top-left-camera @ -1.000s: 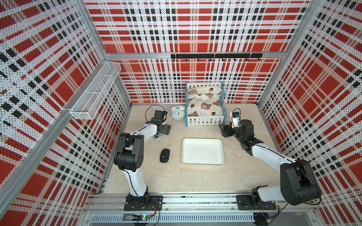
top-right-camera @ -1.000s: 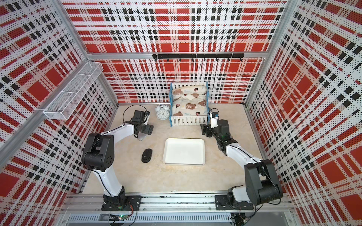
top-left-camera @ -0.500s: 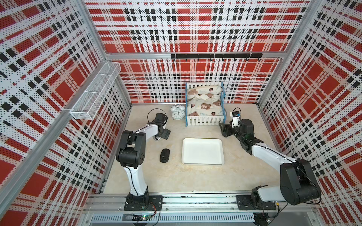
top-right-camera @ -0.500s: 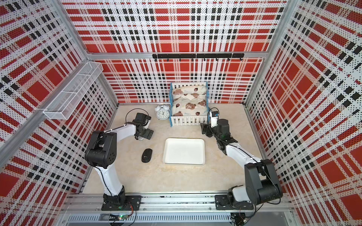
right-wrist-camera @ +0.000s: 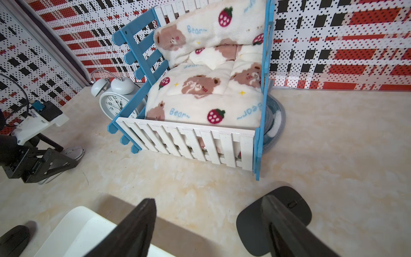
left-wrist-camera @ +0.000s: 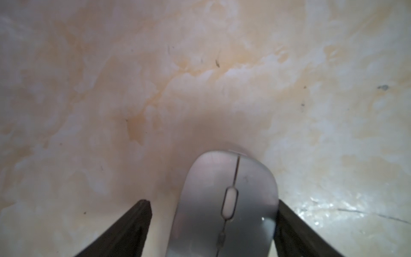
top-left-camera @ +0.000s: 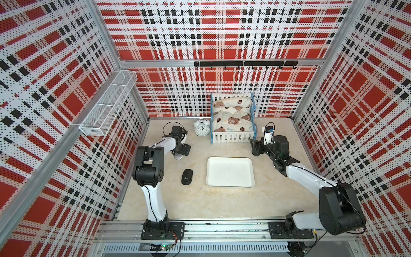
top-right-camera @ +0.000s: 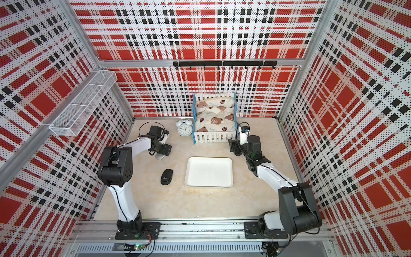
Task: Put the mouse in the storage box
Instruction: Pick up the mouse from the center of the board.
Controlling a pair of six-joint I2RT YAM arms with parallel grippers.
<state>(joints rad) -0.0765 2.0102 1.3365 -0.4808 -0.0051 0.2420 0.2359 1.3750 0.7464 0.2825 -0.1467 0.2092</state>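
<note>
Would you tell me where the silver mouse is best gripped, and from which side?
Likely from straight above, across the long sides of the silver mouse midway: it lies flat, low and domed, narrower across than along. The left hand straddles it so.

Red, black and white plaid perforated walls (top-left-camera: 222, 33) enclose a cream marbled floor (top-left-camera: 222, 204). A white wire basket (top-left-camera: 109, 104) hangs at upper left; a black rail (top-left-camera: 244, 63), seemingly with hooks, crosses the back wall above a small blue-and-white bed (top-left-camera: 232, 120).
</note>
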